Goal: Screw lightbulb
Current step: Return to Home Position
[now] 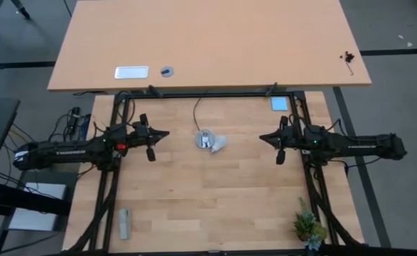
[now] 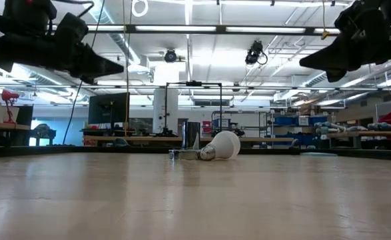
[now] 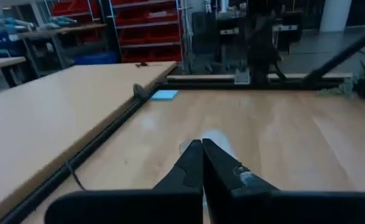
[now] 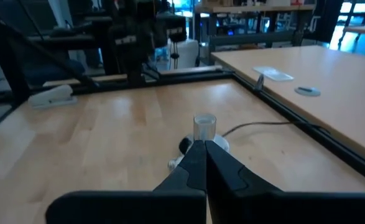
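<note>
The white lightbulb [image 1: 219, 145] lies on its side at the table's middle, its neck toward the silver socket base [image 1: 204, 139], whose black cord [image 1: 196, 110] runs to the far edge. In the low view the lightbulb [image 2: 224, 144] rests on its rounded side next to the socket base [image 2: 185, 154]. My left gripper [image 1: 167, 133] hovers shut to the left of them, pointing level at them. My right gripper [image 1: 261, 137] hovers shut on their right, facing them. Both grippers [image 2: 118, 67] [image 2: 305, 63] are well above the table. Each wrist view's own shut fingers [image 3: 202, 146] [image 4: 204, 146] partly hide the bulb.
A small potted plant [image 1: 309, 227] stands at the near right corner. A grey block [image 1: 125, 224] lies near the near left corner and a blue pad [image 1: 279, 104] at the far right. A larger desk [image 1: 208, 43] adjoins the far edge. Black frame rails [image 1: 194, 94] border the table.
</note>
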Action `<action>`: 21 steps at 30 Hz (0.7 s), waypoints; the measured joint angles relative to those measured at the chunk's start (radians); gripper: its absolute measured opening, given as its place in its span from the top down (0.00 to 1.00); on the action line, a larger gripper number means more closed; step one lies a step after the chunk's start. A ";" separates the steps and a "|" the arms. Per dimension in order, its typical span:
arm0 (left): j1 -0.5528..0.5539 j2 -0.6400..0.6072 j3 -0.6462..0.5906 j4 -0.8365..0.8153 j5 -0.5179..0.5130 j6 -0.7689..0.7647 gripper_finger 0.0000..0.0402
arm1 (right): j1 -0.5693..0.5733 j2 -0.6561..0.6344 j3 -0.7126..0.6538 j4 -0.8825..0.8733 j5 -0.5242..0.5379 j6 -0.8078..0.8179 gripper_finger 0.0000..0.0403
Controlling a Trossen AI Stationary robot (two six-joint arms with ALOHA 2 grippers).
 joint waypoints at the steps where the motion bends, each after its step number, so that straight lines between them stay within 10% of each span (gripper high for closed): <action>1: 0.000 -0.012 -0.002 -0.013 0.000 0.000 1.00 | 0.000 -0.011 0.000 -0.002 0.000 0.000 0.99; 21: -0.004 -0.152 -0.117 0.091 -0.014 -0.037 1.00 | 0.000 -0.148 -0.091 -0.002 -0.005 0.040 0.99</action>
